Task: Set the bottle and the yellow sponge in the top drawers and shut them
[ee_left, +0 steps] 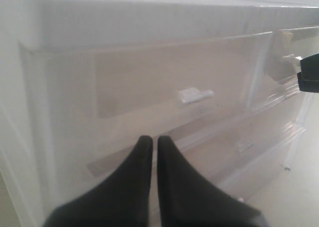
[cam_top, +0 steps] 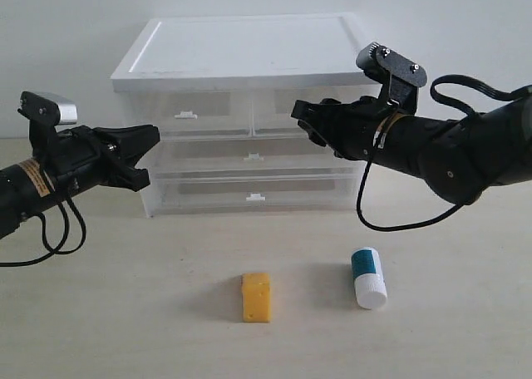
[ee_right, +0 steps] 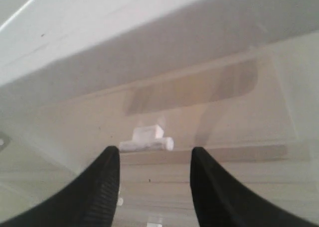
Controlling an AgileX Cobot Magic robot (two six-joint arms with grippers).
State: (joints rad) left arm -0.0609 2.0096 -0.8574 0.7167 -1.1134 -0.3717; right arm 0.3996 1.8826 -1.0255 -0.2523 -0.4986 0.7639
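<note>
Top drawers [cam_top: 199, 106] sit shut. Left tool [cam_top: 153, 136], pinched closed, points at the left one; right tool [cam_top: 299, 117], partly open, faces the right one's handle [ee_right: 147, 140]. Farther out, the yellow sponge [cam_top: 256, 297] and the bottle [cam_top: 368, 277] lie apart on the table [cam_top: 116, 321].

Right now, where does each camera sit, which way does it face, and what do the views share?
Exterior: off the arms, facing the cabinet front; yellow sponge and bottle lie nearest; left gripper and right gripper show.
Left wrist: on the left arm, facing the left top drawer; shut left gripper shows.
Right wrist: on the right arm, facing the right top drawer; open right gripper shows.
Shared: all see the cabinet; the left wrist view also catches the right gripper.
</note>
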